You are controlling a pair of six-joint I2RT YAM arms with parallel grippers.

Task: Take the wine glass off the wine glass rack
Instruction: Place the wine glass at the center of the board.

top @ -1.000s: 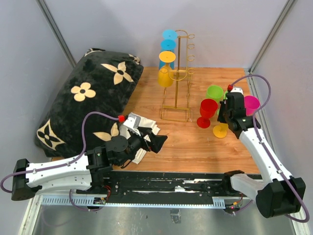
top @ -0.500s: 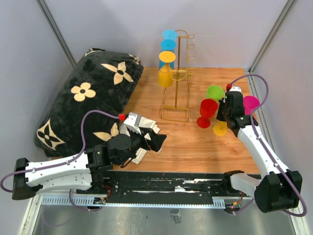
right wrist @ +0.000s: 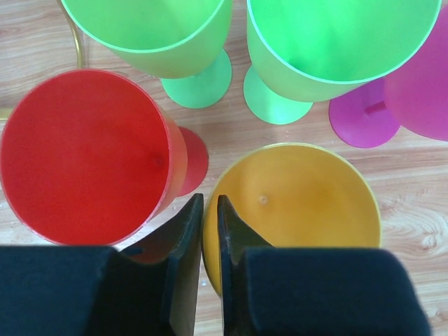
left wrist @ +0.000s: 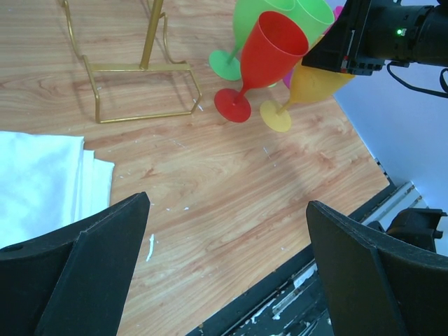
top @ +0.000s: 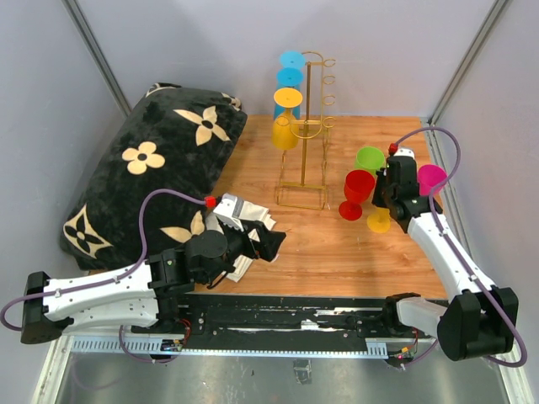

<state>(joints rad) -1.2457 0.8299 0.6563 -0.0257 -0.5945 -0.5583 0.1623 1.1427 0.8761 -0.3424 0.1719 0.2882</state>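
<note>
The gold wire wine glass rack (top: 307,126) stands at the back of the wooden table (top: 320,244), with blue (top: 291,61) and yellow (top: 285,126) wine glasses hanging on its left side. Only its base (left wrist: 143,68) shows in the left wrist view. My right gripper (top: 389,202) (right wrist: 210,203) is off to the right of the rack, its jaws close together astride the rim of a yellow wine glass (right wrist: 301,203) (top: 379,221) that stands on the table. My left gripper (top: 269,244) (left wrist: 227,203) hangs open and empty over the near table.
Around the yellow glass stand a red one (top: 357,187) (right wrist: 77,154), two green ones (right wrist: 154,35) (right wrist: 336,42) and a magenta one (top: 433,178). A white cloth (top: 240,223) lies under the left arm. A black flowered pillow (top: 152,168) fills the left side.
My right arm has shifted slightly toward the back and the yellow glass with it, its foot now on the table. The left arm has barely moved.
</note>
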